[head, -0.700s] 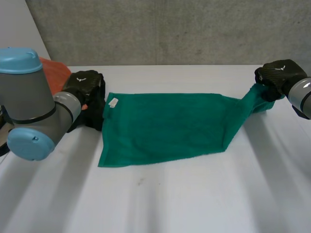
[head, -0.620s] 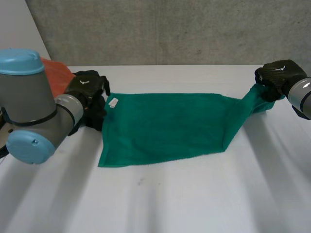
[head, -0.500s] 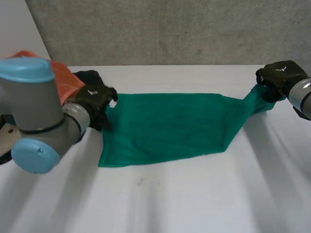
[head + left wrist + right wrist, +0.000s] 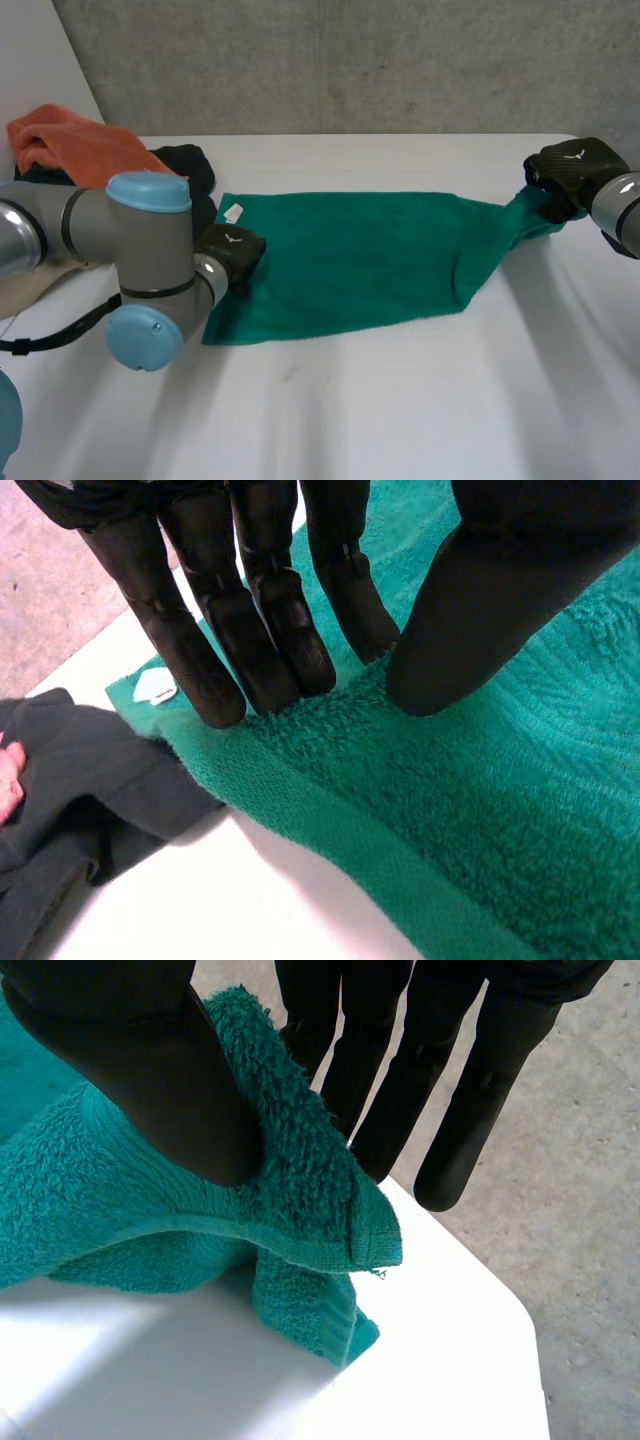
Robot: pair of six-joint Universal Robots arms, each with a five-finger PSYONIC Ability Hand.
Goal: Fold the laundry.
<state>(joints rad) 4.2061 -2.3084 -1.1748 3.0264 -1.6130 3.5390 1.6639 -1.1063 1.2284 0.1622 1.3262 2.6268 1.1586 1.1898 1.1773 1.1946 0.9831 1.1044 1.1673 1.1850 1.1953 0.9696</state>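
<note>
An orange cloth [image 4: 70, 140] and a dark garment [image 4: 186, 160] lie at the white table's [image 4: 400, 400] left. The left hand [image 4: 232, 248] presses straight fingertips [image 4: 300, 660] and thumb onto the left edge of the green towel [image 4: 350, 255] — spread flat mid-table — whose right corner the right hand [image 4: 568, 168] pinches between thumb and fingers.

I am looking at a teal-green towel [image 4: 350, 255], its looped pile showing one plain colour throughout, with a woven band of the same green running along the hem. A small white tag [image 4: 232, 211] is showing at its corner. My left hand [image 4: 232, 250] and right hand [image 4: 568, 165] are both showing matt black, each wearing a small white mark on the back. My left arm [image 4: 148, 240] is showing grey with light-blue caps. The counter [image 4: 400, 400] is reading plain white. An orange cloth [image 4: 75, 140], a black garment [image 4: 185, 160] and a cream cloth [image 4: 30, 285] are lying beyond, and the floor [image 4: 350, 60] is showing mottled grey.
</note>
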